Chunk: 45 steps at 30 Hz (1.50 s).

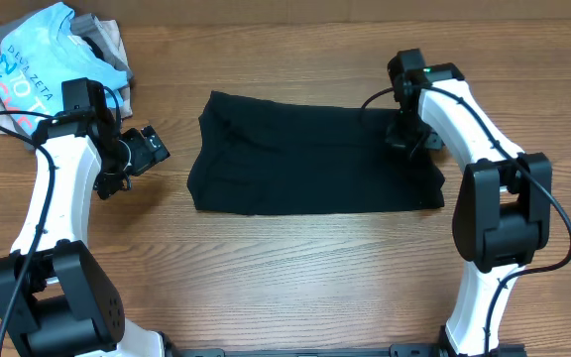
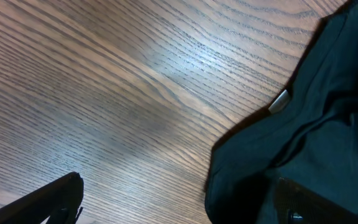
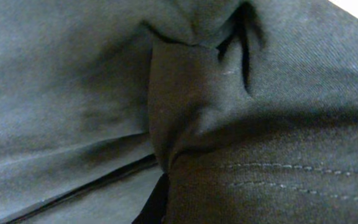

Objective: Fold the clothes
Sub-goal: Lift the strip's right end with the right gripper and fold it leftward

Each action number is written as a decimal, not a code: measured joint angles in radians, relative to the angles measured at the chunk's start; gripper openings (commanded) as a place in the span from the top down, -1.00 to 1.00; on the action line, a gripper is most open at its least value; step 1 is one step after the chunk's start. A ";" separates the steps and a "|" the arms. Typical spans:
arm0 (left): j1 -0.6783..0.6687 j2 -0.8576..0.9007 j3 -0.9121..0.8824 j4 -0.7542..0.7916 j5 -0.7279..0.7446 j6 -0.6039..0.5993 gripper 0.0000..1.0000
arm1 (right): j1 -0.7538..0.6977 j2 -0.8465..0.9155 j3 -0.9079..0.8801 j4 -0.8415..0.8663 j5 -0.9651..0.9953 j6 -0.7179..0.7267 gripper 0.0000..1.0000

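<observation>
**Overhead: black garment flat on a wood-grain bench, one arm at each end**

Surface. The bench (image 1: 295,268) is brown laminate or wood. Its grain runs left to right across the overhead view. The left wrist view shows the same grain close up, with a pale sheen of reflected light across the boards. Nothing of the room shows beyond the bench top. A dark rail runs along the near edge between the two arm bases.

Task item. The black garment (image 1: 305,154) lies mid-bench as a wide, roughly rectangular slab, mostly flat with soft creases. Its left edge is slightly rumpled. A small white label (image 2: 280,101) shows at the fabric's edge in the left wrist view.

Left side. The left gripper (image 1: 152,149) sits just off the garment's left edge, over bare bench. Its jaws stand wide apart and hold nothing. Both dark fingers show at the bottom corners of its wrist view, one over wood and one over black cloth.

Right side. The right gripper (image 1: 404,134) is down on the garment's far right corner, closed. Its wrist view is filled with black fabric gathered into a tight pinched ridge. The fingers are hidden by cloth, and the pucker reads as a grip on the garment.

Other items. A light blue tee (image 1: 28,59) with lettering is heaped in the far left corner. It lies against grey and beige garments (image 1: 107,40), well apart from the black one.
</observation>
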 measured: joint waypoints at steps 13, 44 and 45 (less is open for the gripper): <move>0.000 0.000 0.000 0.000 0.000 0.000 -1.00 | 0.101 0.000 0.000 0.032 -0.061 0.032 0.87; 0.000 0.000 0.000 0.000 0.000 0.000 -0.99 | -0.056 0.000 0.319 -0.204 -0.191 0.049 -1.00; 0.000 0.000 0.000 0.000 0.000 0.000 -1.00 | -0.077 -0.001 0.325 -0.221 -0.199 0.049 -1.00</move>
